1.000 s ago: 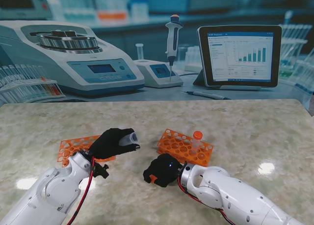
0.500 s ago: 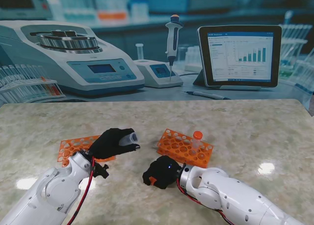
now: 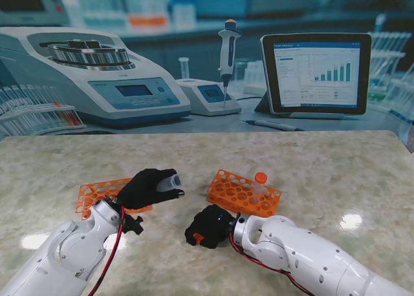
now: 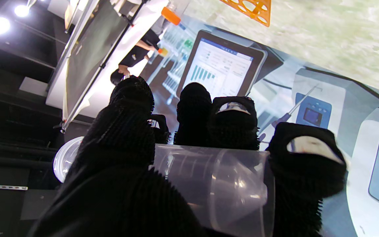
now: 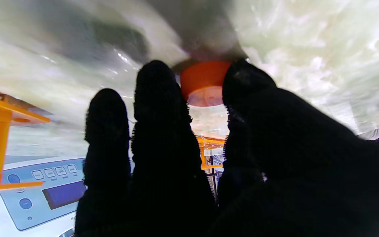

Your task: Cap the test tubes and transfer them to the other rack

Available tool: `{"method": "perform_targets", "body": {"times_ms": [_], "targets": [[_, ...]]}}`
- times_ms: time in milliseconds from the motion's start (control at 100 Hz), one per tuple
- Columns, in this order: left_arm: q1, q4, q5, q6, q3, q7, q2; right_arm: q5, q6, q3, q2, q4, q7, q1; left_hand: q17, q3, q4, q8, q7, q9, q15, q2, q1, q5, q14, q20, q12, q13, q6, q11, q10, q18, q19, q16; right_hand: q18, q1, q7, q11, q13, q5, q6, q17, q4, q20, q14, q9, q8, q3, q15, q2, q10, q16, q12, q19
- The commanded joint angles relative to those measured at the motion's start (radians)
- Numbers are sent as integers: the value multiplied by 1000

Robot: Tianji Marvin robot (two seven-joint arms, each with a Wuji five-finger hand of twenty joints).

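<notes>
The left hand (image 3: 150, 187) covers most of the test tube (image 3: 171, 181); only its open end shows. The right hand (image 3: 206, 227) hides most of the orange cap (image 5: 204, 82). The table (image 5: 308, 42) appears blurred in the right wrist view.

Two orange racks stand on the tabletop: one (image 3: 97, 196) toward its left edge, one (image 3: 244, 193) near the middle. There are two test tubes: a capped one (image 3: 260, 182) in the middle rack and an uncapped one (image 3: 171, 181). One loose orange cap (image 5: 204, 83) shows.
</notes>
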State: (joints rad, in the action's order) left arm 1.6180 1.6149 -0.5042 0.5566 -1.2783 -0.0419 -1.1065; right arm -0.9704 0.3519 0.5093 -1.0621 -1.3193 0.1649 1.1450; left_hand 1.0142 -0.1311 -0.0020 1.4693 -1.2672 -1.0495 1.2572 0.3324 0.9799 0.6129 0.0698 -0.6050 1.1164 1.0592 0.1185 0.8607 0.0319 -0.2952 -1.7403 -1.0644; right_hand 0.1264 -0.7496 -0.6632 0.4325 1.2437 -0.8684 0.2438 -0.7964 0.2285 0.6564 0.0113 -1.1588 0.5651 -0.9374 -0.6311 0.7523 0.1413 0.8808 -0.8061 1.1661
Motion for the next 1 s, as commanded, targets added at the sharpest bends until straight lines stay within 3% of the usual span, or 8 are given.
{"method": "perform_targets", "body": {"times_ms": [0,280,990], "targets": [[3,2,-1,1,-1,2,1,-1,6,-15,0,19,-22,11,22,1,-10,50,-75,-5,-4,-50,2,12,-14,23,-7,12,60,-12,-33,29,-93,10,-14,-149,-40,26,13,-60,-17,0,-57,-10,28,-82,8,-150,-16,-53,-178,-7,18,21],[1,0,0,1,0,2,1,8,20,-14,6,12,-57,10,22,1,-10,50,-75,-4,-4,-48,2,12,-14,23,-7,12,59,-12,-33,29,-93,10,-15,-153,-34,28,16,-70,-17,-3,-60,-8,29,-89,6,-149,-20,-63,-181,-2,18,25],[2,2,0,5,-1,4,2,-29,30,77,9,-39,-29,64,22,0,-10,50,-75,-5,-4,-49,3,11,-14,23,-8,12,59,-12,-34,29,-93,10,-14,-155,-27,31,21,-80,-15,-6,-64,-9,29,-93,15,-153,-21,-65,-186,-2,19,28]]}}
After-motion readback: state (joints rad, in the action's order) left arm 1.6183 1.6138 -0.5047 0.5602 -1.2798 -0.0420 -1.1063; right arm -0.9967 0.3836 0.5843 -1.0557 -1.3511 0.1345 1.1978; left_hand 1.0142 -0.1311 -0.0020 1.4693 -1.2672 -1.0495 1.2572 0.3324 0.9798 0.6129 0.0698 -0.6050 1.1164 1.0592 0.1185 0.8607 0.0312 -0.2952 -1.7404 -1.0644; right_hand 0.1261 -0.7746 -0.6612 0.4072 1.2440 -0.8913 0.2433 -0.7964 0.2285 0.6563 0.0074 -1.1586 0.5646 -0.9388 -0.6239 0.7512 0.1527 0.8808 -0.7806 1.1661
